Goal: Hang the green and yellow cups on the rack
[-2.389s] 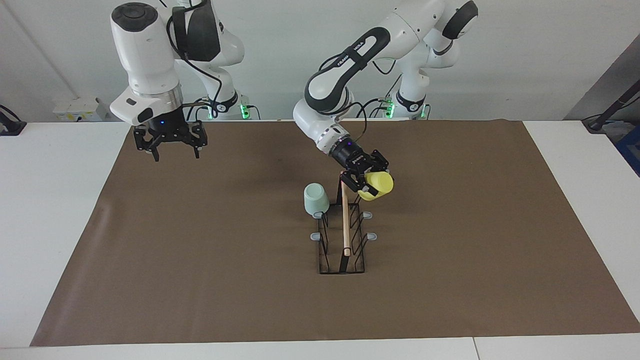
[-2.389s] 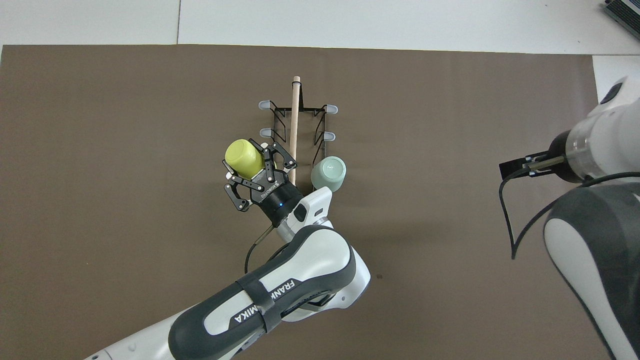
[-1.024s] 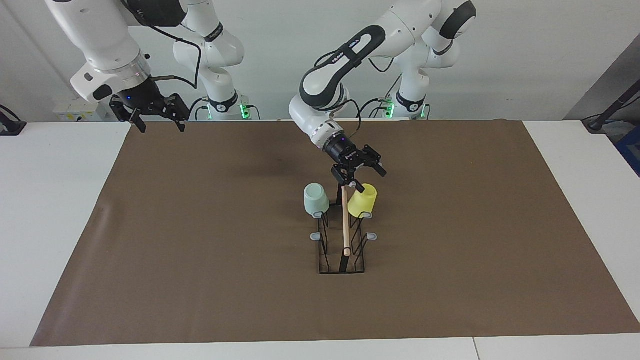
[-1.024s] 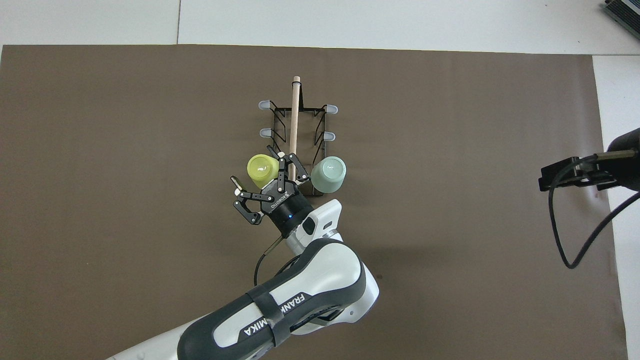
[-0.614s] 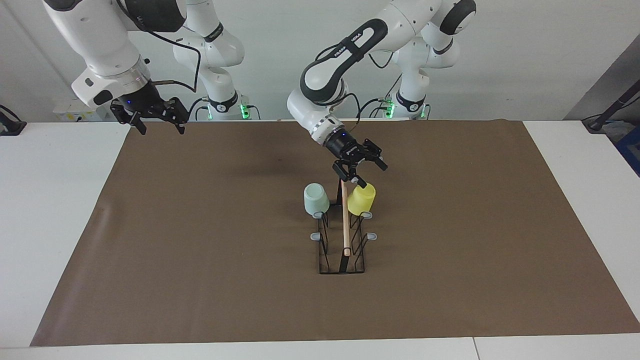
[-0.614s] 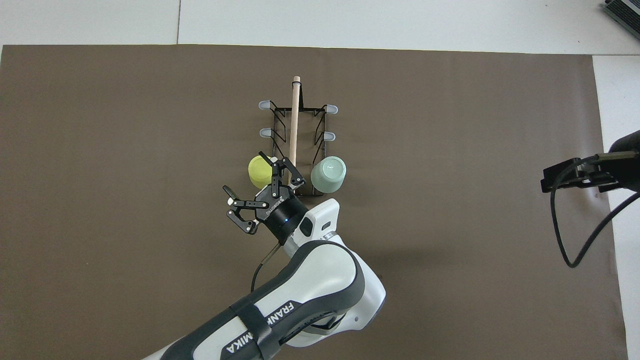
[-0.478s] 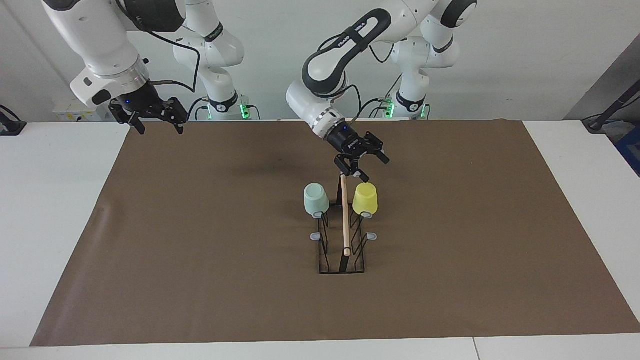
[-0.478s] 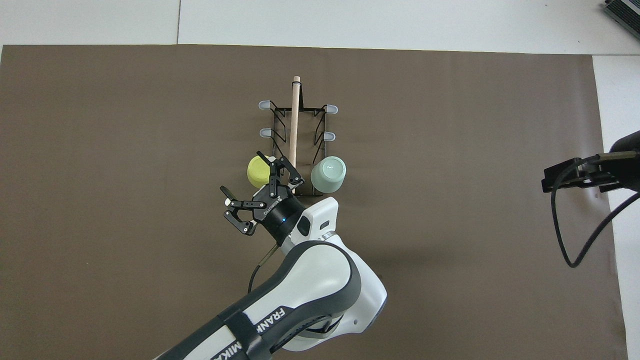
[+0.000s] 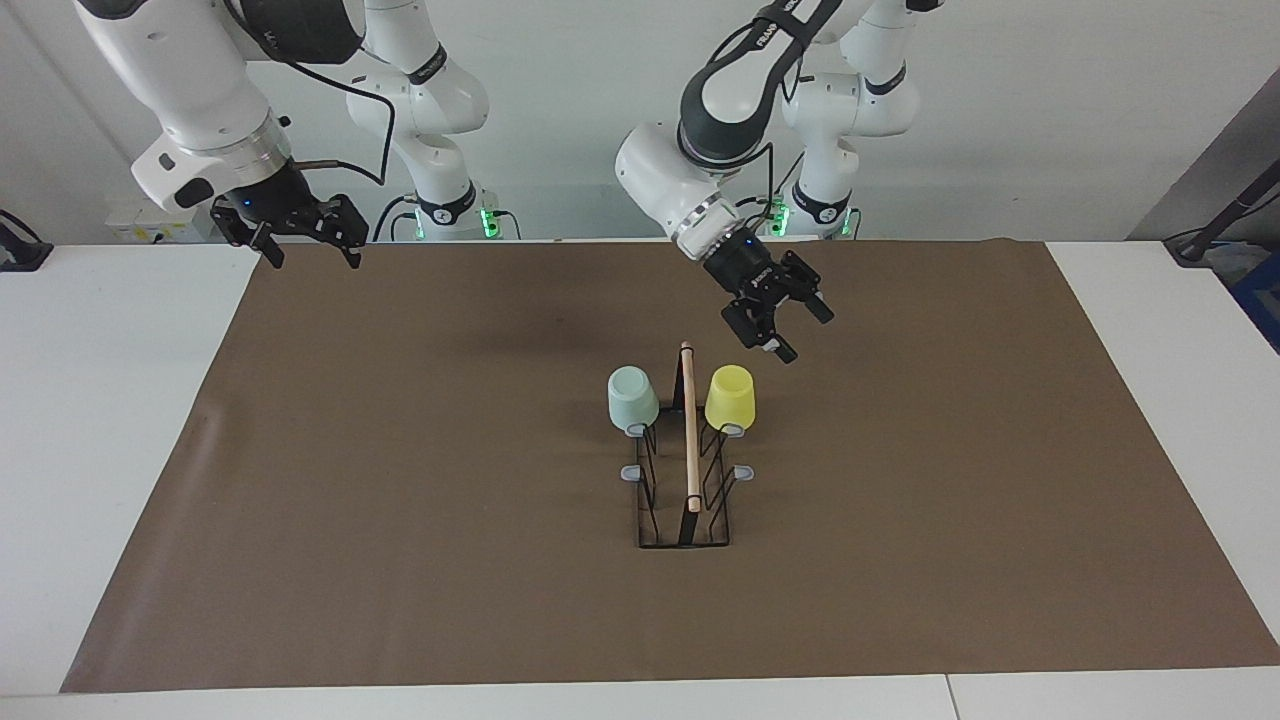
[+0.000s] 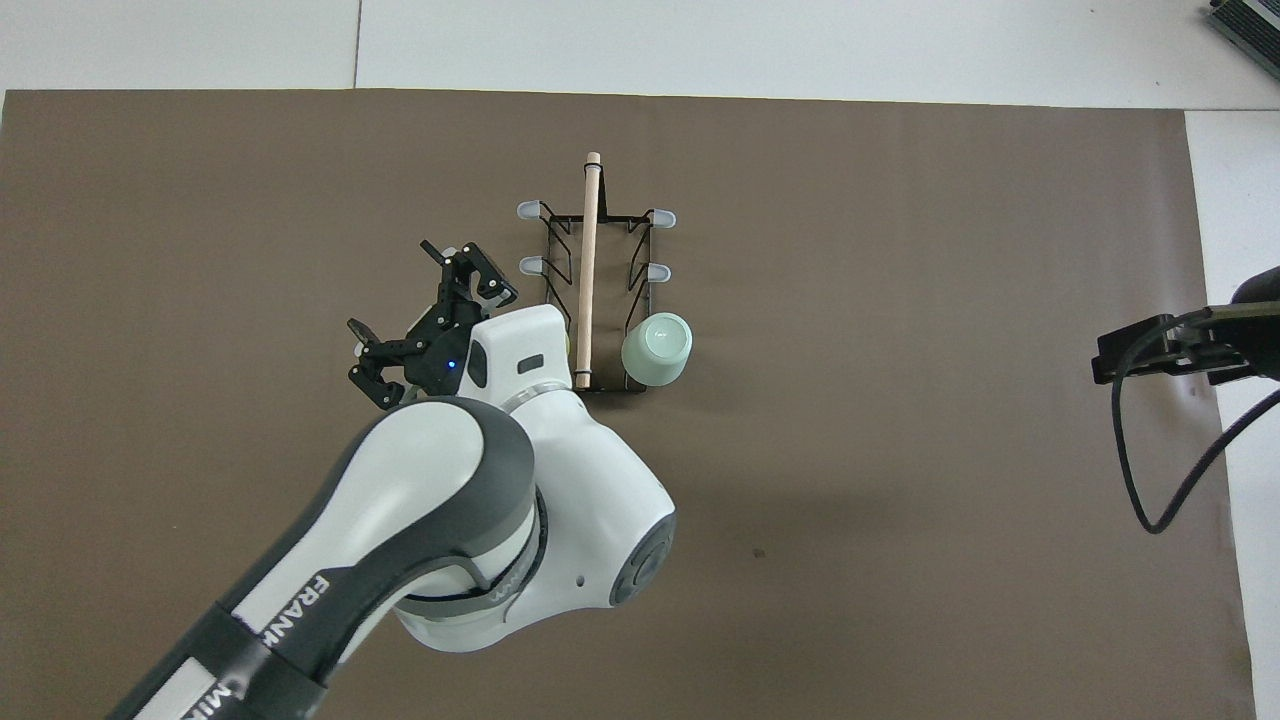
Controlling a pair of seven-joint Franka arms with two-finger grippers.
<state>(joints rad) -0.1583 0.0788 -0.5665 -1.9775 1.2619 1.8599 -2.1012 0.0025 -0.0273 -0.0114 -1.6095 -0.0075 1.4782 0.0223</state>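
The rack [image 9: 690, 450] stands mid-mat, its wooden rod [image 10: 588, 240] running away from the robots. Two cups hang upside down on the prongs nearest the robots. The green cup [image 9: 632, 397] [image 10: 656, 349] is on the right arm's side of the rod, the yellow cup [image 9: 730, 397] on the left arm's side. In the overhead view the left wrist hides the yellow cup. My left gripper [image 9: 800, 330] [image 10: 392, 287] hangs open and empty over the mat, up and clear of the yellow cup. My right gripper [image 9: 312, 255] waits open and empty over the mat's corner.
A brown mat [image 9: 400, 500] covers most of the white table [image 9: 100, 450]. Two grey-tipped prongs [image 10: 530, 210] on each side of the rack carry nothing. The right arm's cable [image 10: 1130, 440] hangs over the mat's edge in the overhead view.
The left gripper let go of the yellow cup, which settled upside down on its prong. It then rose and swung toward the left arm's end. The right arm lifted back to the mat's corner.
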